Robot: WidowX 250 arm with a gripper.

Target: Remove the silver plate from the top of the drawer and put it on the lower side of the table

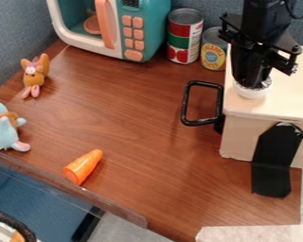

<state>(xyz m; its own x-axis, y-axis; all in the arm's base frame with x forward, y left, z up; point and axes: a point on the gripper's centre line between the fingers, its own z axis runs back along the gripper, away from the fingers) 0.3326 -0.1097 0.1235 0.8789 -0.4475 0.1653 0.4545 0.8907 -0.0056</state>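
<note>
At the upper right, the black gripper (252,84) hangs down over the top of the pale wooden drawer box (243,134). Directly under its tip is a small round dish (251,92), white outside with a silvery inner rim, near the box's left edge. The gripper's lower end covers much of this dish, and I cannot tell whether the dish is held. The brown table (147,142) spreads out to the left of and below the box.
A black handle (186,104) juts left from the box; a black strip (272,163) hangs on its front. Behind stand two cans (184,37) and a toy microwave (132,30). Plush toys (34,78) sit at left, an orange carrot (83,166) near the front edge.
</note>
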